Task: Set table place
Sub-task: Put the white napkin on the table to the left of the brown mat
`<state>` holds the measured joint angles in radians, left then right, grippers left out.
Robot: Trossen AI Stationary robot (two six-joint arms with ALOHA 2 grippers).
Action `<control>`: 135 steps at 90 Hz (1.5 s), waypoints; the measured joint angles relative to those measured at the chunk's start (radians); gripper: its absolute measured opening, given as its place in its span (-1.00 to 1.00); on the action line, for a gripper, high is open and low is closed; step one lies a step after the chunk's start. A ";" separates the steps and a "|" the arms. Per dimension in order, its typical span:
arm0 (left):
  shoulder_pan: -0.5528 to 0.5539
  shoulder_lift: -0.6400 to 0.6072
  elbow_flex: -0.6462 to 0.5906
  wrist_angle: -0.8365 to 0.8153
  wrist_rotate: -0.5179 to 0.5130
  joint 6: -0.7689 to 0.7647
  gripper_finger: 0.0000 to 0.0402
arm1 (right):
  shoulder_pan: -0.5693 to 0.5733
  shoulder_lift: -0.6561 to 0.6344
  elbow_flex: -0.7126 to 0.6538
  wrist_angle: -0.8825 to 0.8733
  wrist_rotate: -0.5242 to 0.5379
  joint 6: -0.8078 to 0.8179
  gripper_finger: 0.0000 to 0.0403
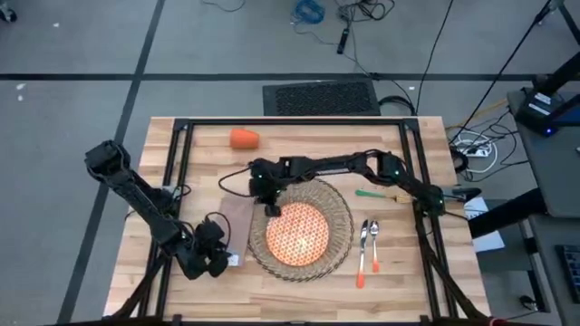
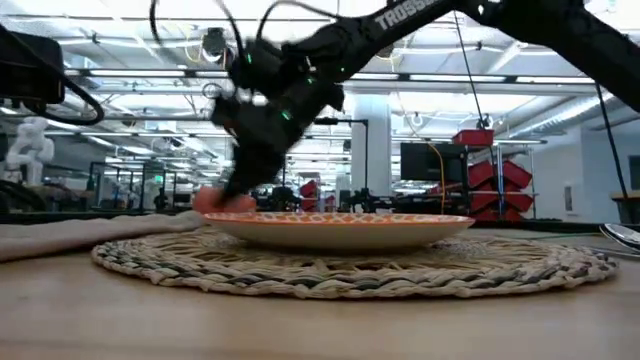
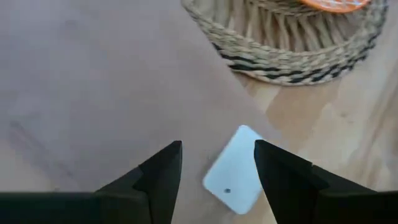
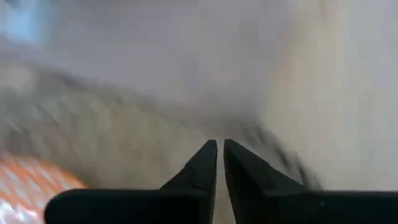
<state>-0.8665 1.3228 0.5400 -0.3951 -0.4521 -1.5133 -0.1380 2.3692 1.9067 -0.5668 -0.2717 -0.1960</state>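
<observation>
Table place partly laid at the middle of the table [image 1: 403,272]: woven placemat [image 1: 339,214] down, orange-patterned plate [image 1: 299,235] centred on it, beige napkin [image 1: 237,217] flat just beside the placemat on the left-arm side. Two orange-handled spoons [image 1: 367,237] just off the opposite rim, green-handled cutlery [image 1: 376,193] a little beyond them.

Right gripper [image 1: 270,205] low over the far rim of the plate, where placemat and napkin meet. Fingers pressed nearly together in the wrist view, nothing seen between them. Left gripper [image 1: 216,261] above the napkin's near corner, fingers apart, a white label [image 3: 233,177] showing between them.

Risks, as judged from here:
- Could clip the plate's rim with the right fingertips and slide it off centre, being so low and close.
- Could drag the placemat along too, since plate and weave sit in contact.
- Could bunch or skew the napkin if the left fingers come down on loose cloth.
- Could roll the cup away on a careless approach.

Containers: orange cup [image 1: 244,138] on its side near the table's far edge, well apart from the setting, inside not visible. Plate bare, holding nothing.
</observation>
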 joint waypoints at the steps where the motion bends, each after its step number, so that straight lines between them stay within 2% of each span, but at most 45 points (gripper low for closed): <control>1: 0.002 0.000 0.000 -0.003 -0.001 0.000 -0.07 | -0.003 0.000 0.000 -0.012 0.006 0.000 -0.91; 27: 0.033 0.004 0.000 -0.038 -0.012 0.031 -0.07 | -0.043 -0.007 -0.015 -0.069 0.090 0.000 -0.91; 48: 0.035 0.052 -0.001 -0.041 -0.003 0.034 -0.07 | -0.064 -0.017 -0.082 -0.083 0.081 0.016 -0.91; 74: 0.035 0.120 0.002 -0.024 -0.016 0.029 -0.07 | -0.015 -0.019 -0.136 -0.094 0.070 0.034 -0.91; 135: 0.035 0.124 0.000 0.078 0.002 -0.028 -0.07 | 0.096 -0.021 -0.138 -0.094 0.054 0.049 -0.91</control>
<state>-0.8313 1.4467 0.5396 -0.3176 -0.4500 -1.5410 -0.0420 2.3481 1.7686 -0.6607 -0.2176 -0.1467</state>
